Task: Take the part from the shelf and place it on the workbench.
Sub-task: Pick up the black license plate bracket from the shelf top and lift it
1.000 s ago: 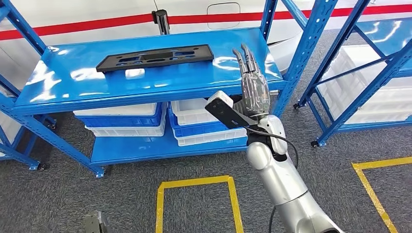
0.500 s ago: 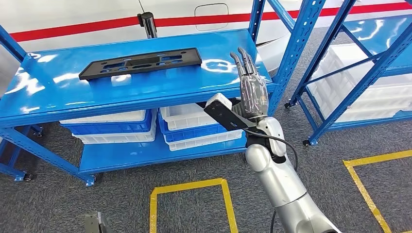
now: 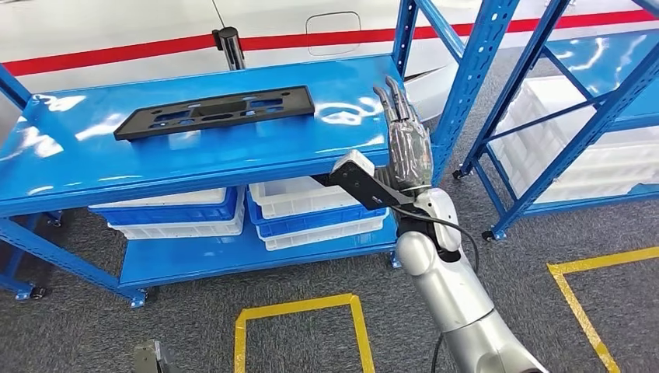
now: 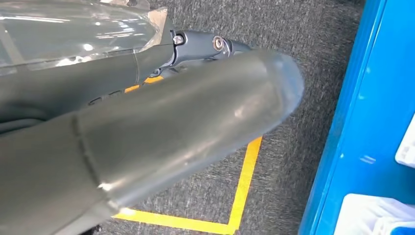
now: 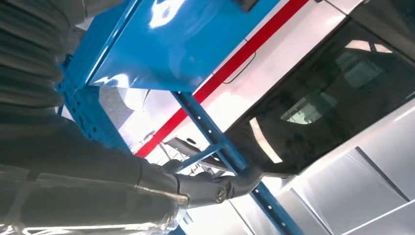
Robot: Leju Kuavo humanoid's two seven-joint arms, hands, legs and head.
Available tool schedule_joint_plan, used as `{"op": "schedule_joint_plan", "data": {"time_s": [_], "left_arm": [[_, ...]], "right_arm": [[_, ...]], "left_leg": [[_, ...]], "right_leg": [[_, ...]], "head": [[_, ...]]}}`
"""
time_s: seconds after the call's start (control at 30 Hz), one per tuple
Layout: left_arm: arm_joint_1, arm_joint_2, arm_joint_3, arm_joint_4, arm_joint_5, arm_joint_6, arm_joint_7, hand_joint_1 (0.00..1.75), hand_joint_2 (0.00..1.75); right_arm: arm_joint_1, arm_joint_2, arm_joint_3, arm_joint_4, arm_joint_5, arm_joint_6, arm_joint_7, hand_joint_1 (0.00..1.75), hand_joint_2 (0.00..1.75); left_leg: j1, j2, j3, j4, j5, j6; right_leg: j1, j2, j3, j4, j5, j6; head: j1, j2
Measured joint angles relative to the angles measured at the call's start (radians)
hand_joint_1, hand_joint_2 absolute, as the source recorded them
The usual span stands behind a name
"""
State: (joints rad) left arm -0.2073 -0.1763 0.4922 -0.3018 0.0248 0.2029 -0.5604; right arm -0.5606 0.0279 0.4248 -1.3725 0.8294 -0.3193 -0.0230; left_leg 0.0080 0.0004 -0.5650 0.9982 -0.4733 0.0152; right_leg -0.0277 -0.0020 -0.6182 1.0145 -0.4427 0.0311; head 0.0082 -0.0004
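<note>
The black flat part (image 3: 215, 112) is seen lying on the blue shelf (image 3: 233, 155) in the upper left of the head view, its long axis running left to right, the right end slightly higher. The right hand (image 3: 406, 144) is raised at frame centre, fingers (image 3: 392, 97) extended, released, grasping nothing. The left hand is open, holding nothing.

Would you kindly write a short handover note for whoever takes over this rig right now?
Right hand: raised at the right end of the blue metal shelf, fingers straight and apart, holding nothing.
Left hand: hangs over grey carpet with yellow floor tape; holds nothing visible, fingers open.
The flat black plastic part with cut-outs lies on the top shelf board, untouched.
Done: nothing yet.
Left: grasp the part, lift it, carry it to the workbench.
</note>
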Motion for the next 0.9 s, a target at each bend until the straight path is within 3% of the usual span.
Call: {"op": "schedule_joint_plan", "data": {"time_s": [0.07, 0.1, 0.2, 0.23, 0.27, 0.33, 0.4, 0.5, 0.57, 0.6, 0.67, 0.73, 0.77, 0.83, 0.87, 0.9], "left_arm": [[-0.001, 0.000, -0.004, 0.000, 0.006, 0.003, -0.005, 0.00, 0.00], [-0.001, 0.000, -0.007, 0.000, 0.009, 0.004, -0.007, 0.00, 0.00], [0.000, 0.000, -0.012, 0.000, 0.018, 0.006, -0.015, 0.00, 0.00], [0.002, 0.000, -0.013, 0.000, 0.022, 0.007, -0.018, 0.00, 0.00], [0.003, 0.000, -0.013, 0.001, 0.024, 0.009, -0.022, 0.00, 0.00], [0.005, 0.000, -0.013, 0.001, 0.028, 0.013, -0.027, 0.00, 0.00], [0.003, 0.000, -0.013, 0.001, 0.033, 0.017, -0.030, 0.00, 0.00], [0.003, -0.003, -0.014, 0.000, 0.044, 0.019, -0.035, 0.00, 0.00], [0.004, -0.007, -0.014, 0.000, 0.053, 0.018, -0.038, 0.00, 0.00], [0.004, -0.009, -0.014, 0.000, 0.056, 0.017, -0.041, 0.00, 0.00], [0.004, -0.011, -0.014, 0.000, 0.064, 0.016, -0.046, 0.00, 0.00], [0.007, -0.013, -0.014, 0.000, 0.073, 0.016, -0.049, 0.00, 0.00], [0.009, -0.013, -0.014, 0.000, 0.077, 0.016, -0.050, 0.00, 0.00], [0.013, -0.016, -0.014, 0.000, 0.087, 0.017, -0.054, 0.00, 0.00], [0.014, -0.017, -0.014, 0.000, 0.092, 0.017, -0.056, 0.00, 0.00], [0.014, -0.018, -0.013, 0.000, 0.098, 0.017, -0.059, 0.00, 0.00]], "right_arm": [[-0.002, 0.001, 0.000, 0.000, 0.000, 0.000, 0.001, 0.00, 1.75], [-0.004, 0.002, 0.000, 0.000, 0.000, 0.000, 0.001, 0.00, 1.75], [-0.001, 0.004, 0.000, 0.000, 0.000, 0.000, 0.002, 0.00, 1.75], [0.001, 0.004, 0.000, 0.001, 0.001, 0.000, 0.002, 0.00, 1.75], [0.002, 0.005, 0.000, 0.001, 0.003, 0.001, 0.003, 0.00, 1.75], [-0.004, 0.009, 0.001, 0.002, 0.010, 0.008, 0.007, 0.00, 1.75], [-0.015, 0.015, 0.004, 0.006, 0.019, 0.017, 0.011, 0.00, 1.75], [-0.025, 0.026, 0.012, 0.019, 0.028, 0.029, 0.017, 0.00, 1.75], [-0.031, 0.030, 0.019, 0.029, 0.031, 0.032, 0.019, 0.00, 1.75], [-0.037, 0.031, 0.022, 0.034, 0.032, 0.032, 0.019, 0.00, 1.75], [-0.046, 0.030, 0.026, 0.046, 0.032, 0.032, 0.020, 0.00, 1.75], [-0.048, 0.029, 0.028, 0.061, 0.031, 0.032, 0.021, 0.00, 1.75], [-0.049, 0.029, 0.028, 0.069, 0.029, 0.032, 0.021, 0.00, 1.75], [-0.056, 0.030, 0.031, 0.084, 0.025, 0.032, 0.017, 0.00, 1.75], [-0.063, 0.030, 0.031, 0.092, 0.023, 0.033, 0.014, 0.00, 1.75], [-0.071, 0.032, 0.033, 0.101, 0.022, 0.033, 0.010, 0.00, 1.75]], "left_leg": [[0.004, 0.001, -0.009, 0.033, -0.015, -0.009], [0.006, 0.001, -0.031, 0.076, -0.030, -0.013], [0.008, 0.001, -0.151, 0.261, -0.088, -0.020], [0.008, 0.001, -0.180, 0.286, -0.086, -0.018], [0.007, 0.001, -0.190, 0.274, -0.064, -0.013], [0.000, 0.000, -0.155, 0.151, 0.025, 0.007], [-0.012, -0.001, -0.113, 0.041, 0.073, 0.026], [-0.023, -0.003, -0.088, 0.000, 0.072, 0.045], [-0.020, -0.003, -0.062, -0.018, 0.076, 0.052], [-0.018, -0.003, -0.050, -0.023, 0.075, 0.055], [-0.016, -0.004, -0.039, -0.026, 0.069, 0.058], [-0.016, -0.006, -0.031, -0.025, 0.059, 0.056], [-0.015, -0.007, -0.026, -0.025, 0.053, 0.052], [-0.013, -0.009, -0.009, -0.022, 0.037, 0.043], [-0.012, -0.009, -0.001, -0.018, 0.028, 0.037], [-0.013, -0.009, 0.003, -0.015, 0.021, 0.030]], "right_leg": [[-0.003, 0.004, 0.014, 0.000, -0.003, -0.012], [-0.003, 0.005, 0.022, -0.001, -0.006, -0.017], [0.006, 0.007, 0.039, -0.001, -0.022, -0.034], [0.010, 0.009, 0.045, -0.001, -0.028, -0.037], [0.013, 0.012, 0.052, -0.001, -0.033, -0.039], [0.017, 0.017, 0.067, -0.002, -0.045, -0.039], [0.019, 0.020, 0.079, -0.008, -0.054, -0.035], [0.023, 0.022, 0.092, -0.010, -0.053, -0.019], [0.027, 0.019, 0.091, 0.018, -0.063, -0.012], [0.027, 0.017, 0.075, 0.051, -0.080, -0.014], [0.024, 0.015, 0.009, 0.165, -0.127, -0.019], [0.019, 0.014, -0.064, 0.258, -0.149, -0.009], [0.016, 0.014, -0.079, 0.257, -0.135, 0.004], [0.008, 0.011, -0.056, 0.149, -0.061, 0.034], [0.006, 0.008, -0.036, 0.081, -0.026, 0.043], [0.006, 0.005, -0.018, 0.028, -0.008, 0.038]], "head": [[-0.002, 0.000], [-0.004, 0.000], [-0.008, 0.000], [-0.008, 0.000], [-0.008, 0.000], [-0.008, 0.000], [-0.007, 0.000], [-0.007, 0.000], [-0.007, 0.000], [-0.006, 0.000], [-0.005, 0.000], [-0.003, 0.000], [-0.002, 0.000], [-0.001, 0.000], [0.000, 0.000], [0.002, 0.000]]}}
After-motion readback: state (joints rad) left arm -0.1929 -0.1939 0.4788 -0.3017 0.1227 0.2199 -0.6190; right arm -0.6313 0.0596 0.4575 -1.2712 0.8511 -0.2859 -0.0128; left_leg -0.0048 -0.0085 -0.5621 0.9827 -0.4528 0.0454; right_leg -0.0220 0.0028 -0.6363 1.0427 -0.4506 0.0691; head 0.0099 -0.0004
